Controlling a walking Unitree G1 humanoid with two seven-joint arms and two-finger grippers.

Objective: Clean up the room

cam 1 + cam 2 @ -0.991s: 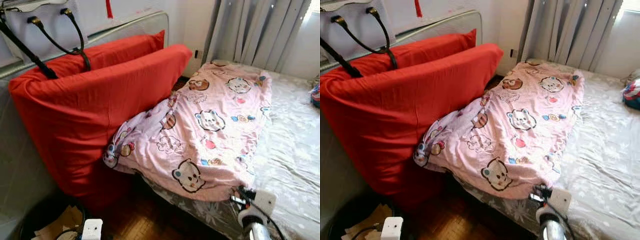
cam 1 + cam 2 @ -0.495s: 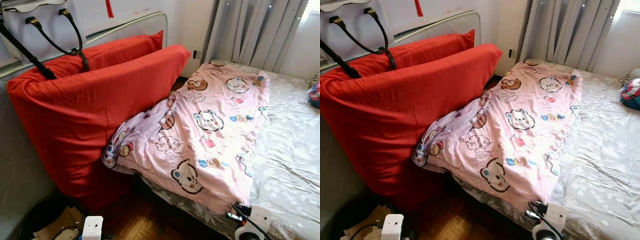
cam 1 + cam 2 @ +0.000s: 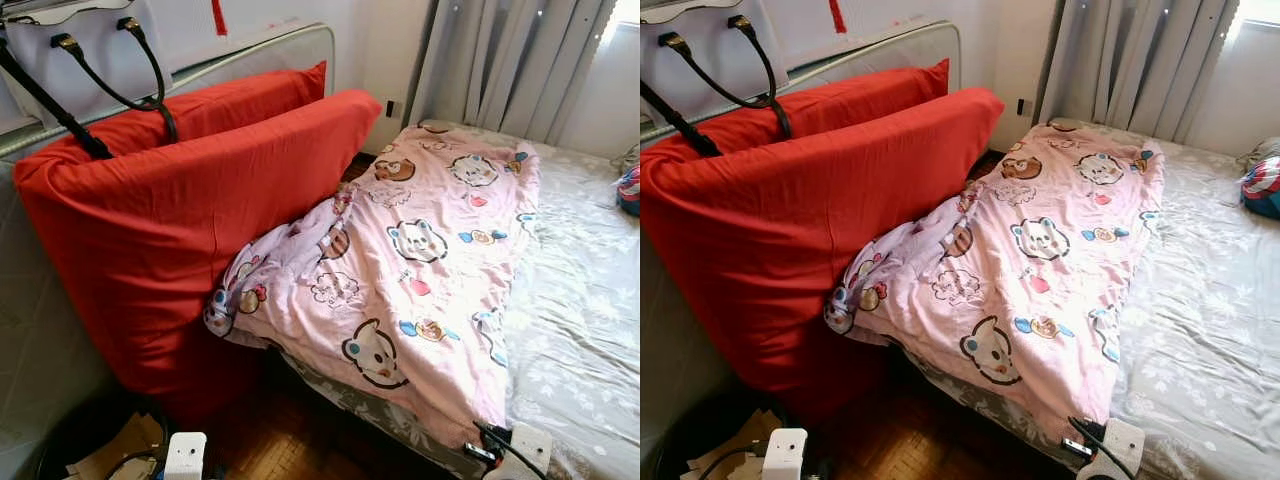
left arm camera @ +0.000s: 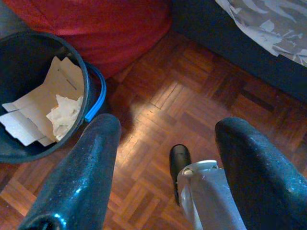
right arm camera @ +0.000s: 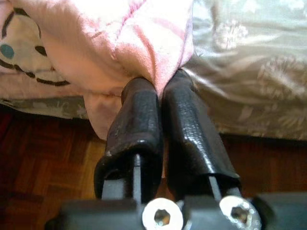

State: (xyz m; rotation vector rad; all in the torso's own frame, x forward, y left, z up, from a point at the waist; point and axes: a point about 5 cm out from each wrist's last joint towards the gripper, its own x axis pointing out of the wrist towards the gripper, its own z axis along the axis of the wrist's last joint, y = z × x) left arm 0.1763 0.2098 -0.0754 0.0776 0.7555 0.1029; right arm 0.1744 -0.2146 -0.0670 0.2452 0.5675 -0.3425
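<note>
A pink blanket (image 3: 420, 250) printed with cartoon bears lies along the left side of the bed, over a grey flowered sheet (image 3: 580, 300). My right gripper (image 5: 160, 86) is shut on the blanket's near corner (image 5: 144, 48), low at the bed's front edge, above the wooden floor. Its wrist (image 3: 515, 448) peeks in at the bottom right of the left eye view. My left gripper (image 4: 168, 129) hangs open over the parquet with nothing between its fingers.
Two big red cushions (image 3: 180, 220) lean against the headboard at the left, with a black-handled bag (image 3: 90, 50) above them. A dark bin (image 4: 33, 96) with paper scraps stands on the floor by the cushions. Grey curtains (image 3: 520, 60) hang behind the bed.
My right arm has dropped lower and nearer, drawing the blanket's near corner with it toward the bed's front edge. The blanket now lies longer and flatter.
</note>
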